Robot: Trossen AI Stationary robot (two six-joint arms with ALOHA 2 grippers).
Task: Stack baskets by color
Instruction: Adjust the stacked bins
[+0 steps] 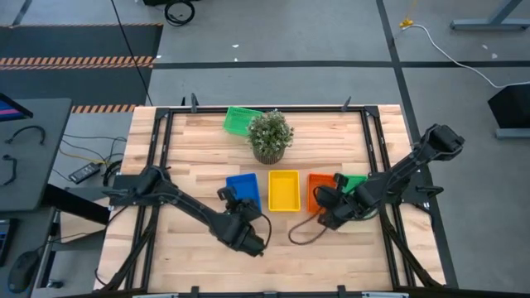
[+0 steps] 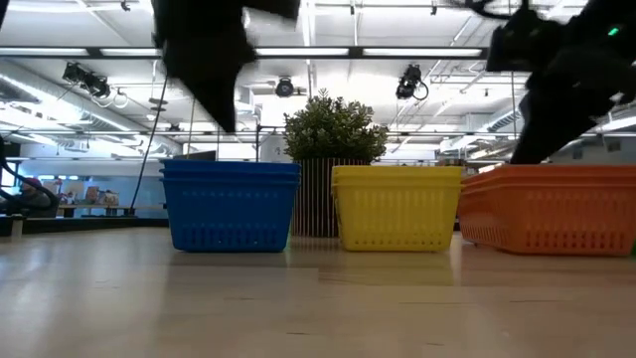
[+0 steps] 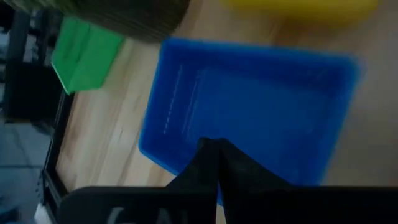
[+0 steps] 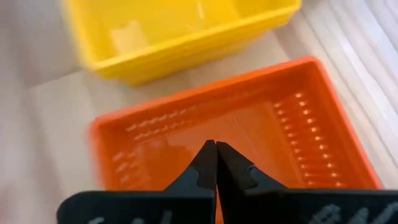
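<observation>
Blue, yellow and orange baskets sit in a row just in front of the potted plant (image 1: pixel 270 136): the blue stack (image 1: pixel 243 190) to its left, the yellow stack (image 1: pixel 283 189) straight before it, the orange stack (image 1: pixel 319 190) to its right. One green basket (image 1: pixel 354 182) lies beyond the orange, another green basket (image 1: pixel 240 121) behind the plant. The left gripper (image 3: pixel 214 151) hovers over the blue stack, jaws closed and empty. The right gripper (image 4: pixel 216 152) hangs over the orange stack, jaws pressed together, empty.
</observation>
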